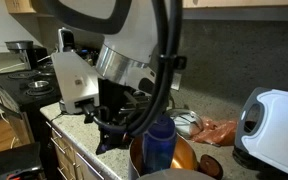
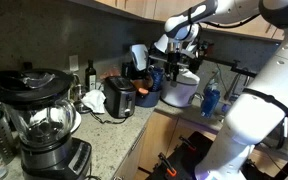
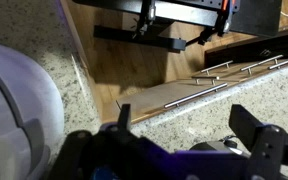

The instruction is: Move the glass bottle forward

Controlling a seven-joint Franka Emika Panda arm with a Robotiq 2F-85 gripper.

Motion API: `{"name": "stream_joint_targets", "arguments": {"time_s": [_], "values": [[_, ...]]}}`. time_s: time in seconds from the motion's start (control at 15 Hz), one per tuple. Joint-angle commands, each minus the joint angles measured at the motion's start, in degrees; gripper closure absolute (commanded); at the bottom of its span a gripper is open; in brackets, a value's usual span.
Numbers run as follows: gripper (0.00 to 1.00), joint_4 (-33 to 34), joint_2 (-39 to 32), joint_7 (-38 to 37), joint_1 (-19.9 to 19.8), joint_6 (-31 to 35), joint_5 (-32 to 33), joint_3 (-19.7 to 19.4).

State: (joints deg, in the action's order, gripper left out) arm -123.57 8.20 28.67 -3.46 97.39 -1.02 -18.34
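The glass bottle (image 2: 90, 74), tall, dark and pale-labelled, stands by the back wall behind the black toaster (image 2: 119, 97). It does not show in the wrist view. My gripper (image 2: 156, 72) hangs over the counter, well to the side of the bottle and beyond the toaster. It also shows in an exterior view (image 1: 109, 125), high over the counter. In the wrist view my gripper (image 3: 189, 128) is open, its fingers wide apart above speckled counter. A blurred dark and blue shape lies under them.
A blue plastic bottle (image 2: 211, 98) (image 1: 159, 145) stands near the arm, inside a pot with a copper-brown inside (image 1: 179, 158). A blender (image 2: 44, 118) fills the foreground. A white appliance (image 2: 182, 90) and small dark bottles (image 2: 144, 85) crowd the counter. Cabinet handles (image 3: 199, 92) lie below the counter's edge.
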Motion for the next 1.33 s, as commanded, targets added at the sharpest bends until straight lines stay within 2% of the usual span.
{"name": "stream_joint_targets", "arguments": {"time_s": [0.0,0.67,0.93,1.27], "values": [[0.00,0.1,-0.1,0.2,-2.1,-0.1,-0.3,2.1],[0.00,0.1,-0.1,0.2,-2.2,-0.1,-0.3,2.1],[0.00,1.5,-2.8,-1.4,-0.5,0.6,-1.6,5.7],[0.00,6.3,-6.7,-7.3,2.9,-0.3,-1.8,13.6]]}}
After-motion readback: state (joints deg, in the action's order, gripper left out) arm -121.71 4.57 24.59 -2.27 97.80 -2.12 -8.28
